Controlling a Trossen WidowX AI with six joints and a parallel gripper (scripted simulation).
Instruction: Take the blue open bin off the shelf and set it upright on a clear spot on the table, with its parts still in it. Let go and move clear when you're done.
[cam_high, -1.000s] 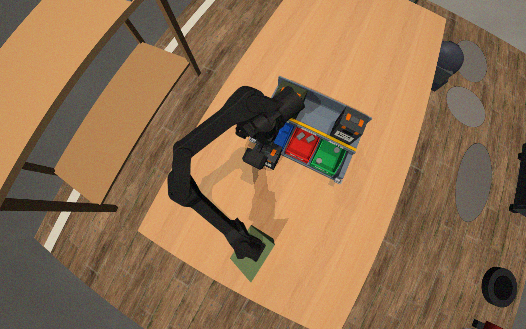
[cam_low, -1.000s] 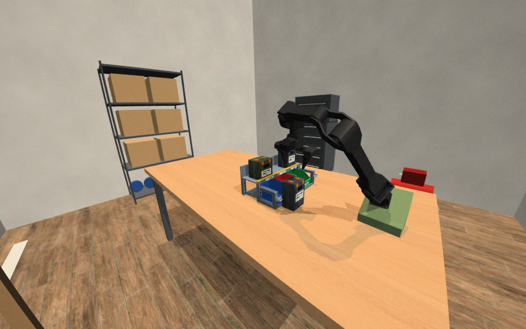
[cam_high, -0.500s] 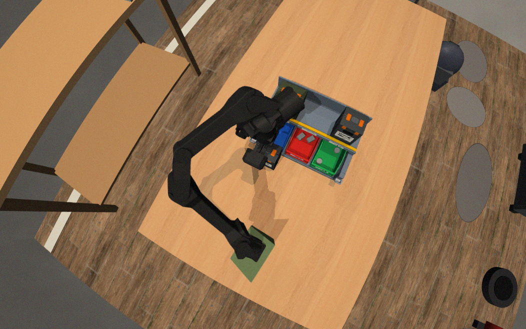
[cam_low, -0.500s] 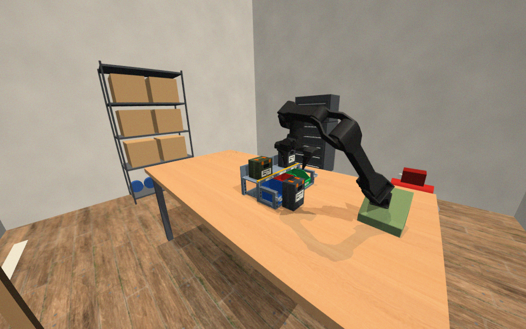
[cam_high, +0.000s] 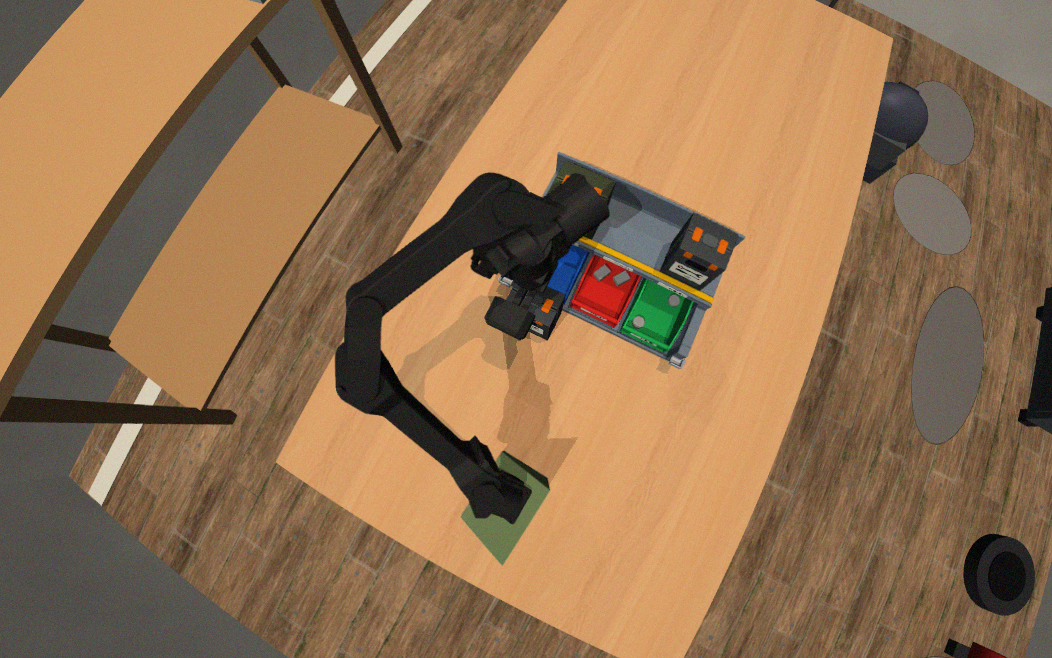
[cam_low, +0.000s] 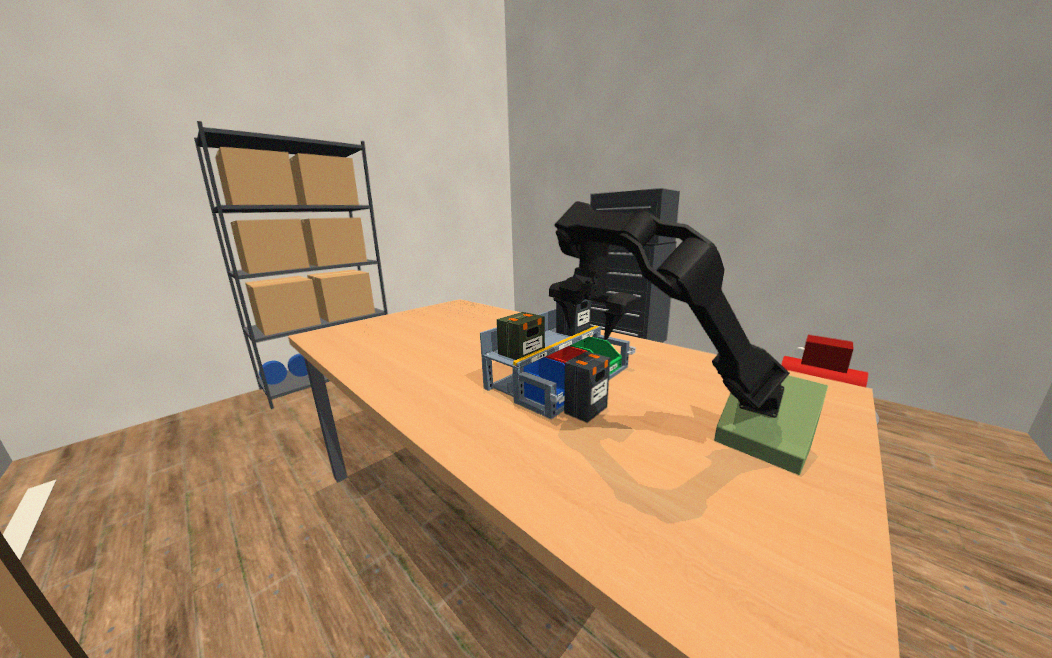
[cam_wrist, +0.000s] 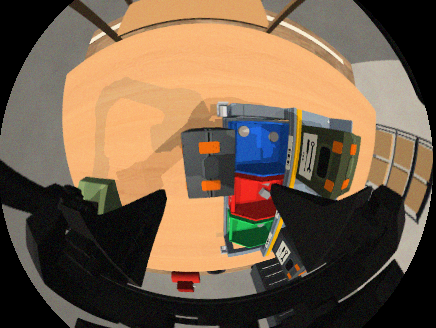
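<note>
In the wrist view, shows two round grey parts (cam_wrist: 244, 131) inside the blue open bin (cam_high: 570, 267) (cam_low: 539, 389) (cam_wrist: 260, 147), on the front level of the shelf (cam_high: 651, 271) (cam_low: 558, 346) (cam_wrist: 298, 150); from the top, hides them and much of the bin beneath the arm. From outside, reveals the dark case (cam_high: 546, 306) (cam_low: 587, 387) (cam_wrist: 207, 165) upright before the bin. With the gripper (cam_high: 539, 271) (cam_low: 587, 324) (cam_wrist: 219, 193), hovers above, fingers spread fully wide, gripping nothing.

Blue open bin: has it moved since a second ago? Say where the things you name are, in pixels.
No. In the top view, the blue open bin (cam_high: 567, 271) (cam_low: 549, 370) (cam_wrist: 256, 147) sits as before against the yellow strip (cam_high: 647, 270) (cam_low: 527, 357) (cam_wrist: 296, 150).
</note>
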